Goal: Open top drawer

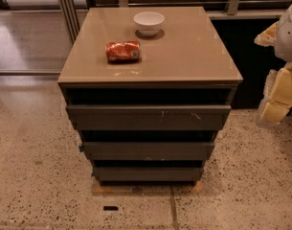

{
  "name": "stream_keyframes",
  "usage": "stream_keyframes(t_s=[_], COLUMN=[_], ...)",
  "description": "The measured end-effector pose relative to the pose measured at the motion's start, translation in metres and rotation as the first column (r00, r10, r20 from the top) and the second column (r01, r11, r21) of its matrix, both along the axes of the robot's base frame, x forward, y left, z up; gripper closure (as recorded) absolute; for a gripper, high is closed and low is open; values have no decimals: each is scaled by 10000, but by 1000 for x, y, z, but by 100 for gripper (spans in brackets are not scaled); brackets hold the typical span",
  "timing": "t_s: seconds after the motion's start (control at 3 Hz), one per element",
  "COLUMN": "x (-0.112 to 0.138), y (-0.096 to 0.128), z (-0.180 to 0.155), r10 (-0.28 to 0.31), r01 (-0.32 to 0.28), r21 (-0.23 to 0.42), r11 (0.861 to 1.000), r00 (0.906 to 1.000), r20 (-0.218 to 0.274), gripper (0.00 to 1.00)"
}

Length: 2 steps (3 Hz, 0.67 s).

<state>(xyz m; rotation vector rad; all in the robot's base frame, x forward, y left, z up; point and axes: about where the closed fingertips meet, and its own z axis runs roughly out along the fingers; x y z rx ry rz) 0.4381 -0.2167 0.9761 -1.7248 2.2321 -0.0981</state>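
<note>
The top drawer (148, 117) is the widest of three dark grey handleless fronts in a cabinet at the middle of the camera view. Its flat front has small pale scuffs right of centre. A dark gap runs between it and the tan countertop (193, 56). Two narrower dark grey drawers, the middle one (148, 150) and the bottom one (148, 173), sit below it. My gripper (275, 110) is at the right edge, pale yellow, higher than the top drawer and about a hand's width to the right of the cabinet, touching nothing.
A white bowl (149, 22) and a crushed red can (122, 51) lie on the countertop. Speckled floor (35, 176) surrounds the cabinet. A small dark object (110, 208) lies on the floor in front. A railing and dark wall stand behind.
</note>
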Motion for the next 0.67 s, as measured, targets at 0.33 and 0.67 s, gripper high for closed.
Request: stream_keyframes(t_s=[0.33, 0.67], x=[0, 0], y=[0, -1], z=[0, 2], r10=[0, -407], r01=[0, 397], r21=[0, 247], r11=[10000, 9989], r00=[10000, 9983], r20=[0, 407], gripper=[0, 0])
